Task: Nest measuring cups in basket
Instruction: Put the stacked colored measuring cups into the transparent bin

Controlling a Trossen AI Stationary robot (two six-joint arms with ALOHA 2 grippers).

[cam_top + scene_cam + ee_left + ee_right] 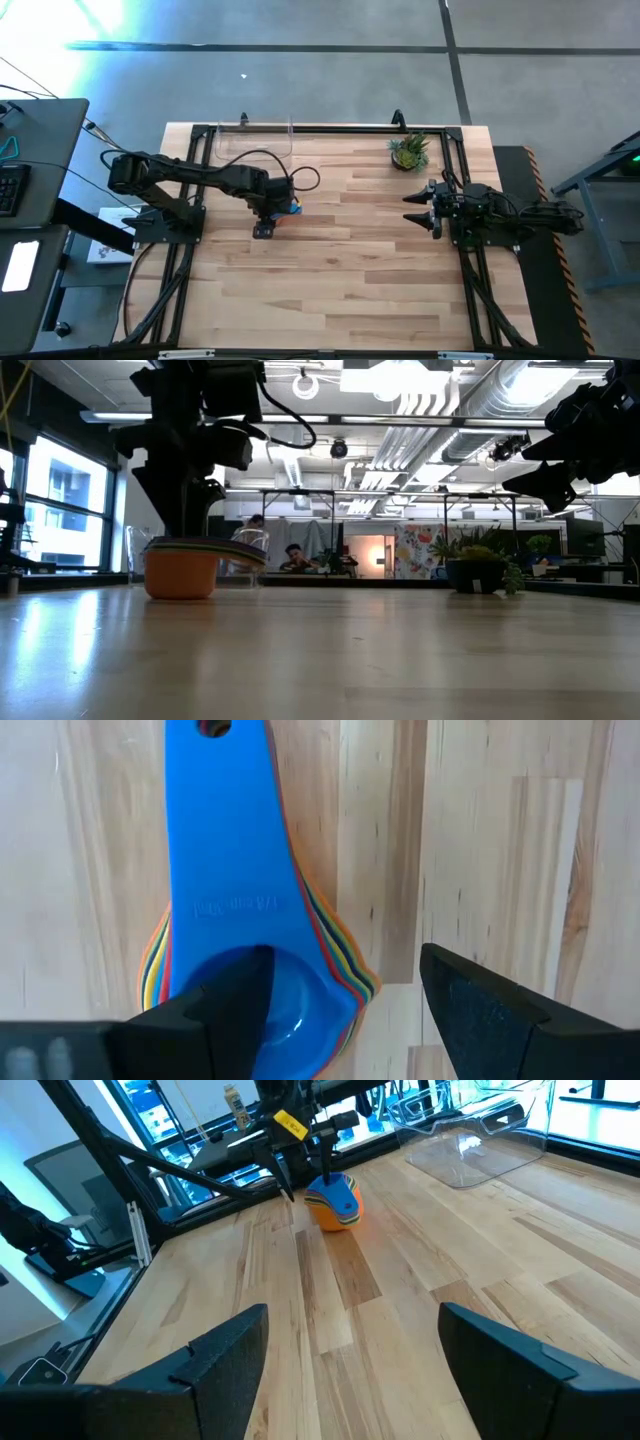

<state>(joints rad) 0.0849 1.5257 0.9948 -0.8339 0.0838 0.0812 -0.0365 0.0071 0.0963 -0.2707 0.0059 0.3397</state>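
Observation:
The measuring cups stand nested in one stack (291,207) on the table, left of centre. The orange cup (181,574) is the outermost, with its bottom on the wood. The blue cup (235,870) lies innermost on top, handle flat. My left gripper (345,1010) is open and points down over the stack. One finger (225,1005) is over the blue bowl and the other (475,1010) is beside the stack over bare wood. The clear basket (255,140) stands at the far edge. My right gripper (412,207) waits open at the right. My left gripper comes at the stack from above, with its fingers on either side of the stack's nested rims (350,982). One finger hides part of the blue bowl beneath it, so I cannot tell whether it touches the cup. The outer finger stands clear of the stack.
A small potted plant (410,152) stands at the far right. Black frame rails (330,128) run along the table's far edge and sides. Bare wood lies between the stack and the basket (480,1130) and across the table's near half.

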